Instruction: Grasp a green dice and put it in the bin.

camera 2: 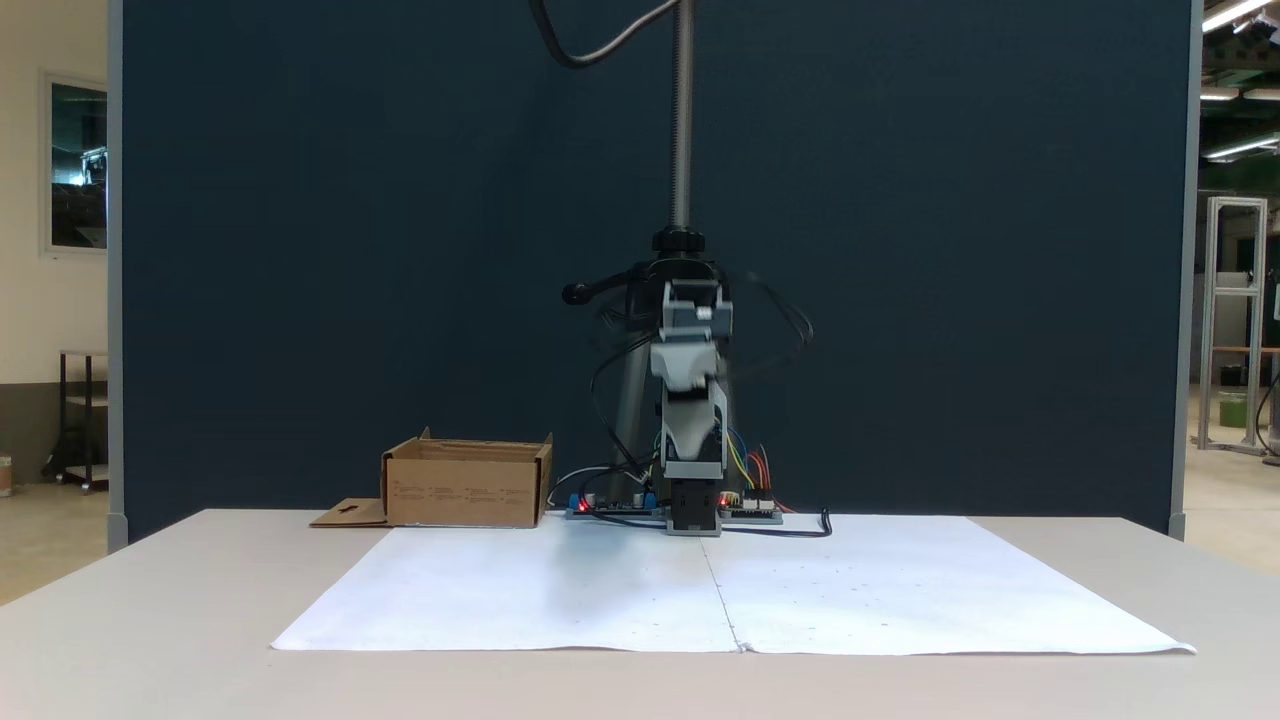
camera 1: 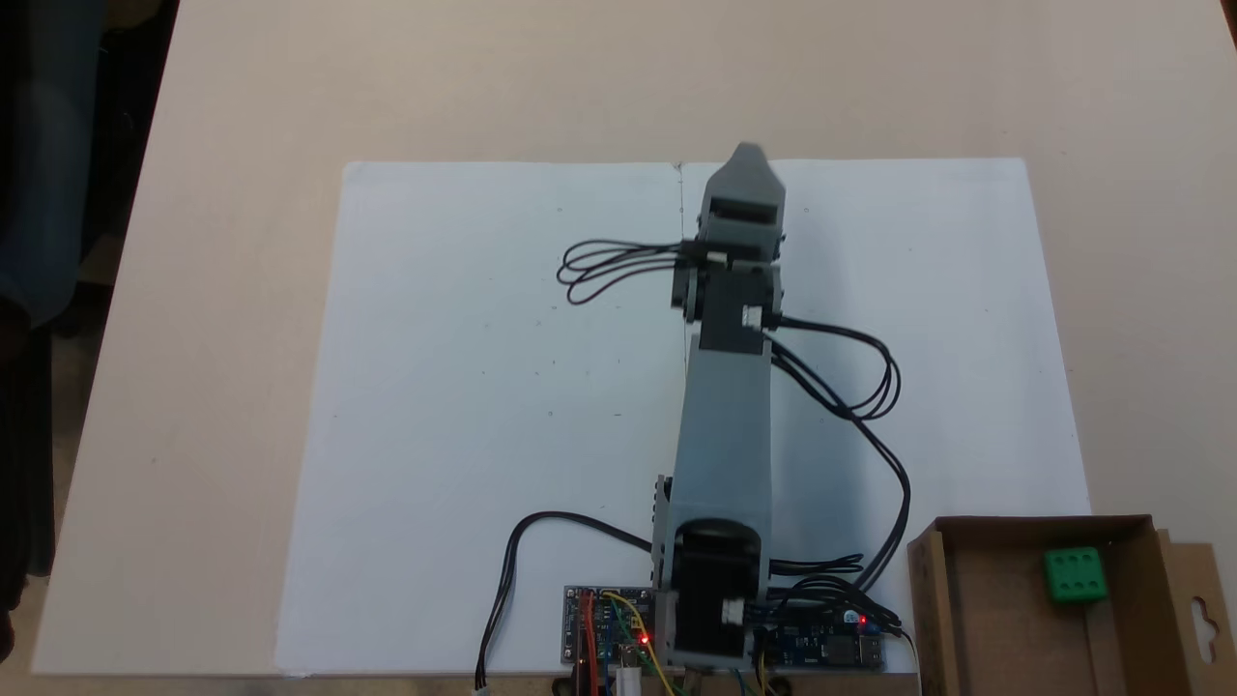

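Note:
The green dice (camera 1: pixel 1075 575) lies inside the bin (camera 1: pixel 930 599), a shallow brown cardboard box at the lower right of a fixed view, beside the arm's base. The bin (camera 2: pixel 467 492) stands left of the base in a fixed view, where its walls hide the dice. My gripper (camera 1: pixel 746 159) is stretched out over the far edge of the white paper, well away from the bin, and holds nothing that I can see. Only one grey pointed tip shows, so I cannot say how the jaws stand. The arm (camera 2: pixel 690 400) points toward the camera and looks blurred.
A white paper sheet (camera 1: pixel 483 406) covers the middle of the beige table. Circuit boards (camera 1: pixel 609 638) with red lights and loose black cables (camera 1: pixel 870 406) sit around the base. A camera pole (camera 2: pixel 682 120) rises behind the arm, in front of a dark partition.

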Available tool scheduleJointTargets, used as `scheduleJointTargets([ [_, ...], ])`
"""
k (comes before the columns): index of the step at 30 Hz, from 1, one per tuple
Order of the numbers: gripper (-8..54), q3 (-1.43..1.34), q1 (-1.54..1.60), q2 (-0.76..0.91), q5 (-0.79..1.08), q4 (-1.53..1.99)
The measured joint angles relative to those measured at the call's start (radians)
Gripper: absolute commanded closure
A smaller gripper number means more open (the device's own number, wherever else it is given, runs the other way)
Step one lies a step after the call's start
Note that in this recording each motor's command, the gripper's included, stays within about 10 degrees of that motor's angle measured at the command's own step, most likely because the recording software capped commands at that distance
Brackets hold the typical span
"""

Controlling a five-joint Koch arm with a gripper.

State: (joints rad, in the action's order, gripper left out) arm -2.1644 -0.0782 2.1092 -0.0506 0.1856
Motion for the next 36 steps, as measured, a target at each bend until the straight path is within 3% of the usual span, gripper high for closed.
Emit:
scheduleJointTargets([
  [9,0.7,-0.365,0.038,0.132,0.000,-0.293],
  [28,1.5,-0.847,0.054,0.146,0.008,-0.934],
  [36,1.3,-0.887,0.055,0.146,0.009,-1.138],
])
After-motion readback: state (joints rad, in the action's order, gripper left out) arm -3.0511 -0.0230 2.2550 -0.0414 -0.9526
